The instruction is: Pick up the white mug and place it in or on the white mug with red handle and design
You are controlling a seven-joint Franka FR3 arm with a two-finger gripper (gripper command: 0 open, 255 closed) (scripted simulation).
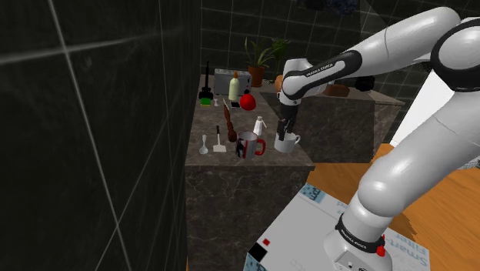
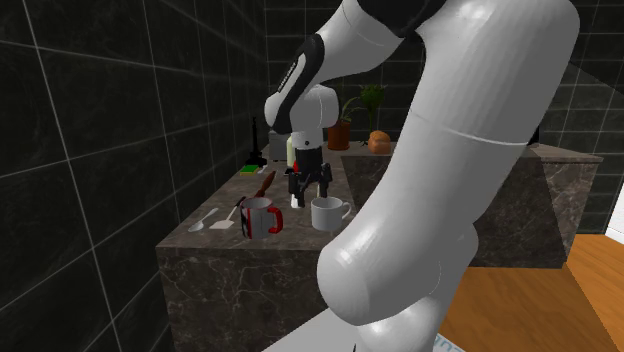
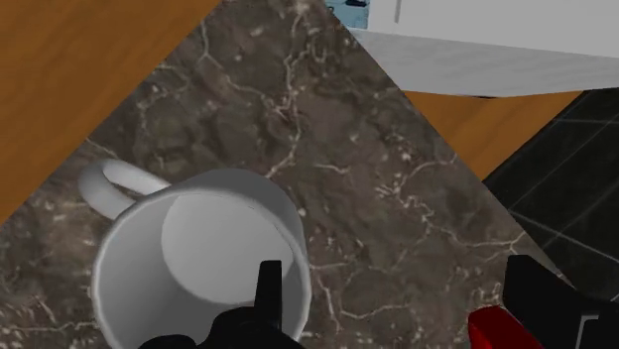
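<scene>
The plain white mug stands upright on the dark marble counter, its handle pointing away from the other mug. The white mug with a red handle stands close beside it, and a bit of its red shows by one finger. My black gripper hangs open just above the white mug, shifted toward the gap between the two mugs. One fingertip is over the white mug's rim; the other fingertip is well clear of it. Nothing is held.
A white spoon and spatula lie by the red-handled mug. Further back are a brown wooden tool, a small white shaker, a red round object, a toaster and a potted plant. The counter edge is near the mugs.
</scene>
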